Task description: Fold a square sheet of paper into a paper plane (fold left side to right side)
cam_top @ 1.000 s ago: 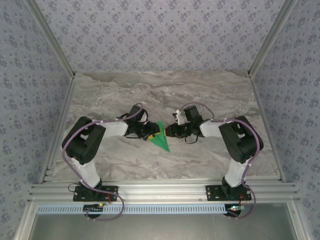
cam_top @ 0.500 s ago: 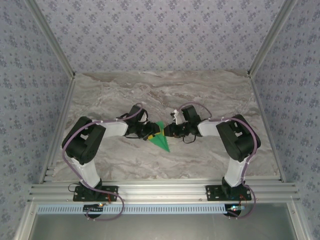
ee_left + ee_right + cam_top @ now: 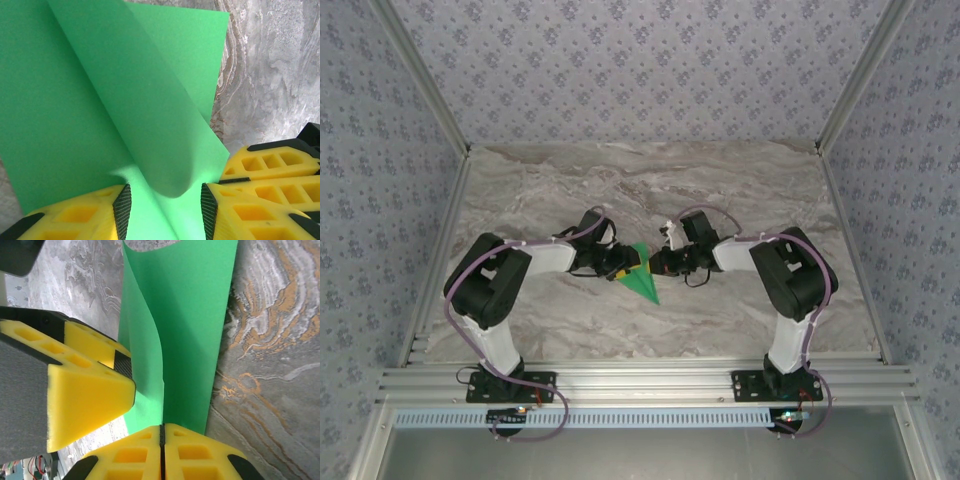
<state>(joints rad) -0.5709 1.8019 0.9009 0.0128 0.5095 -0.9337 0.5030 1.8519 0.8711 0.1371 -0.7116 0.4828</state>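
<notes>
The square sheet of paper [image 3: 642,281] is bright green and lies mid-table, folded to a wedge whose point faces the near edge. My left gripper [image 3: 623,266] stands at its left edge. In the left wrist view its jaws [image 3: 164,202] are open, astride a raised curved flap of the paper [image 3: 150,115] without pinching it. My right gripper [image 3: 657,264] meets the paper from the right. Its fingers [image 3: 161,429] are shut, with the upright edge of the paper [image 3: 190,315] running into the seam between them. A left finger [image 3: 85,390] stands close beside it.
The marble table top [image 3: 720,190] has open room behind and to both sides of the paper. Aluminium rails [image 3: 640,380] run along the near edge by the arm bases. Patterned walls close in the back and sides.
My right gripper has closed on the raised edge of the paper. The left gripper and the paper have stayed where they were.
</notes>
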